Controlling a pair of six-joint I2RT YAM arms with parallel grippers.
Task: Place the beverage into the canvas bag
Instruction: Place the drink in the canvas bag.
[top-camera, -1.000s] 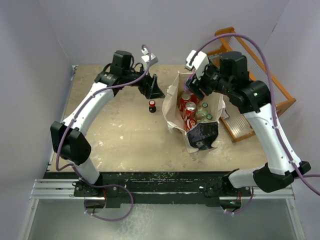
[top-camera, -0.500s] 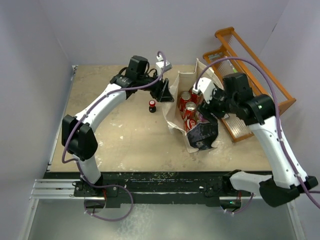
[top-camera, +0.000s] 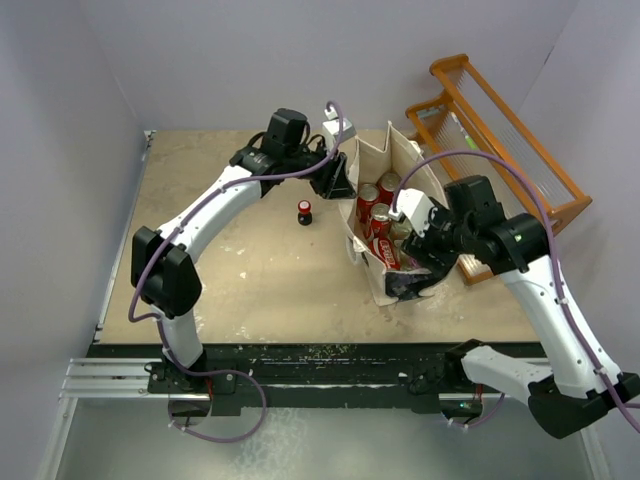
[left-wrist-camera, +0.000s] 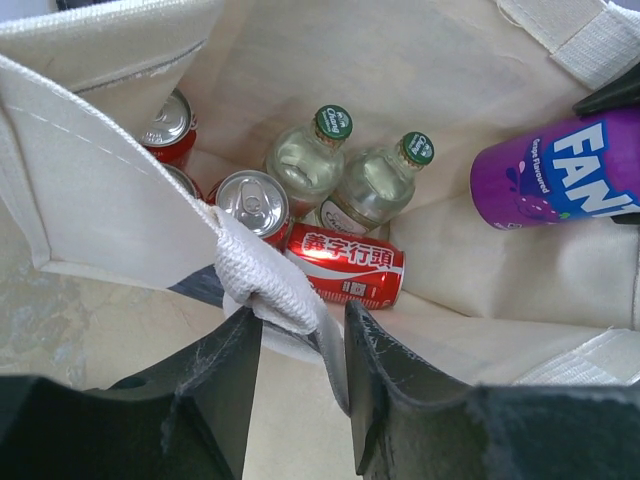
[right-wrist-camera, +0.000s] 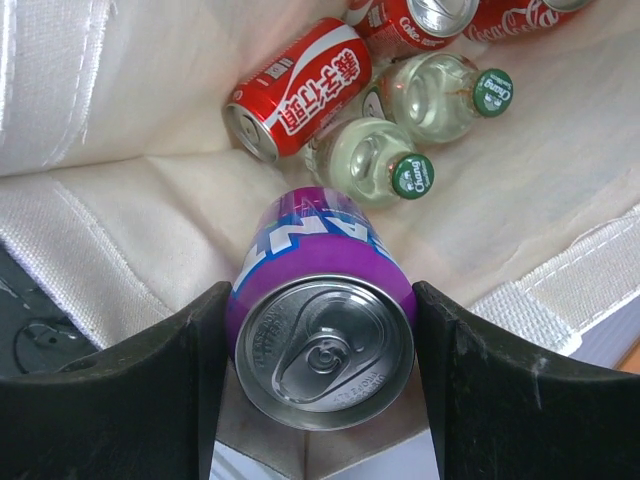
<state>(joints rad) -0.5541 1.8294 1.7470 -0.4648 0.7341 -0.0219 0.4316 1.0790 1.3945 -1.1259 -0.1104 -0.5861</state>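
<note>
Right hand (right-wrist-camera: 320, 300) holds purple can (right-wrist-camera: 322, 352) inside canvas bag (right-wrist-camera: 110, 205).

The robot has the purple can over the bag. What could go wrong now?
1. The purple Fanta can in the right gripper hangs inside the bag's mouth, with two green-capped bottles just below. If it is let go here, it might bang into them.
2. The left gripper pinches only the bag's rim. If that slips, the canvas bag may sag shut and the can could catch on the rim.
</note>
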